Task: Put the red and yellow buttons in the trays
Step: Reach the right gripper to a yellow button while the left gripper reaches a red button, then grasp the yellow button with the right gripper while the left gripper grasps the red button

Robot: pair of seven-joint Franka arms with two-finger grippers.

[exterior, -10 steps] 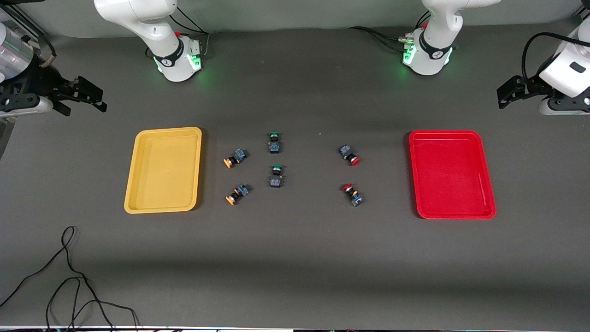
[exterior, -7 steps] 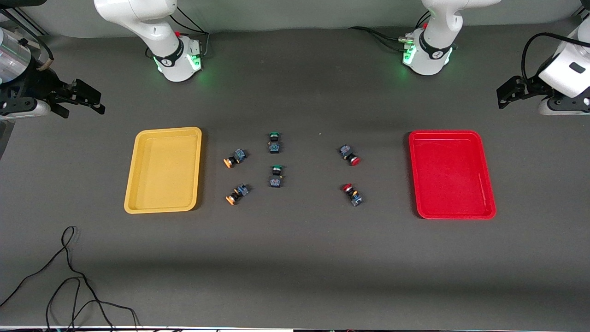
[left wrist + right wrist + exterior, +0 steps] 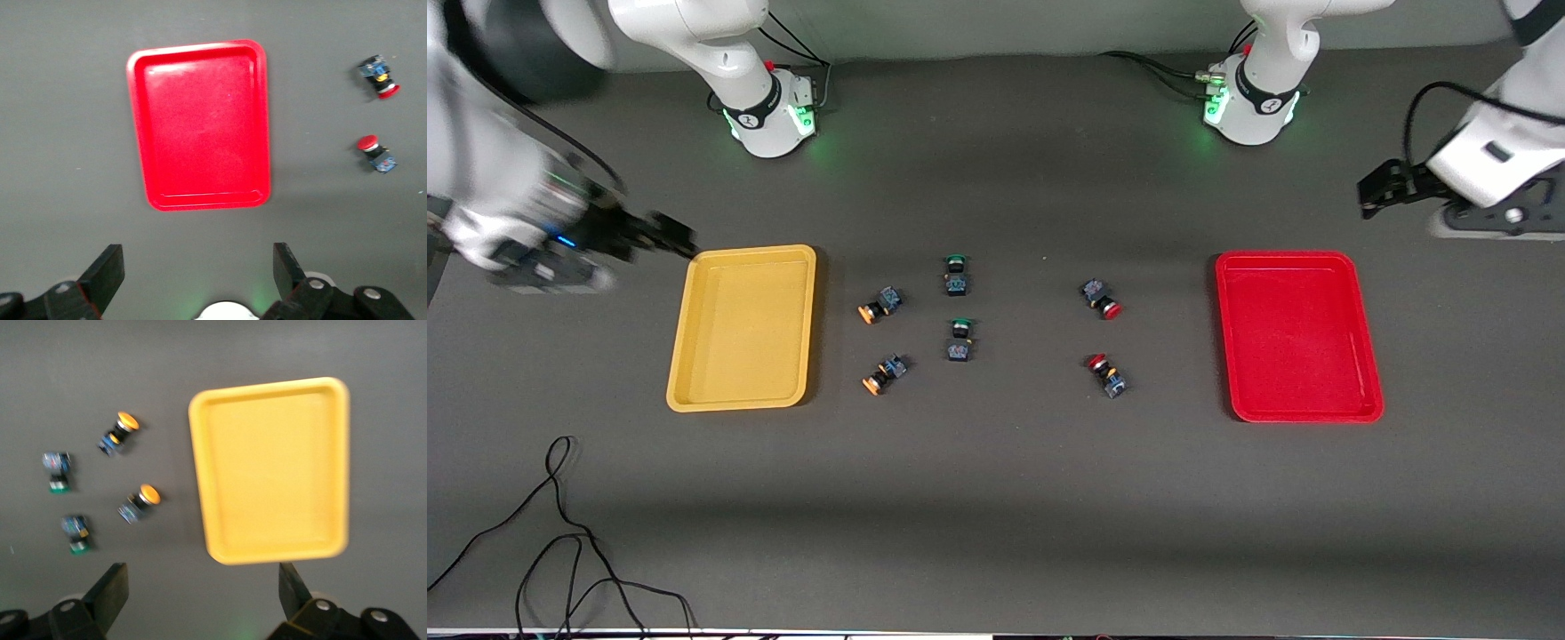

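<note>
The yellow tray (image 3: 743, 329) lies toward the right arm's end and the red tray (image 3: 1298, 336) toward the left arm's end; both are empty. Two yellow-capped buttons (image 3: 880, 304) (image 3: 885, 373) lie beside the yellow tray. Two red-capped buttons (image 3: 1101, 299) (image 3: 1107, 375) lie nearer the red tray. My right gripper (image 3: 671, 238) is open and empty over the table by the yellow tray's corner. My left gripper (image 3: 1374, 191) is open and empty over the table past the red tray's corner. The left wrist view shows the red tray (image 3: 200, 127), the right wrist view the yellow tray (image 3: 273, 470).
Two green-capped buttons (image 3: 956, 274) (image 3: 959, 340) lie in the middle between the yellow and red pairs. A black cable (image 3: 560, 533) loops on the table near the front camera at the right arm's end. The arm bases (image 3: 769, 111) (image 3: 1249, 102) stand along the table's edge.
My right gripper has swung in from the table's end to the yellow tray's corner. My left gripper has shifted a little toward the red tray. The buttons and trays have not moved.
</note>
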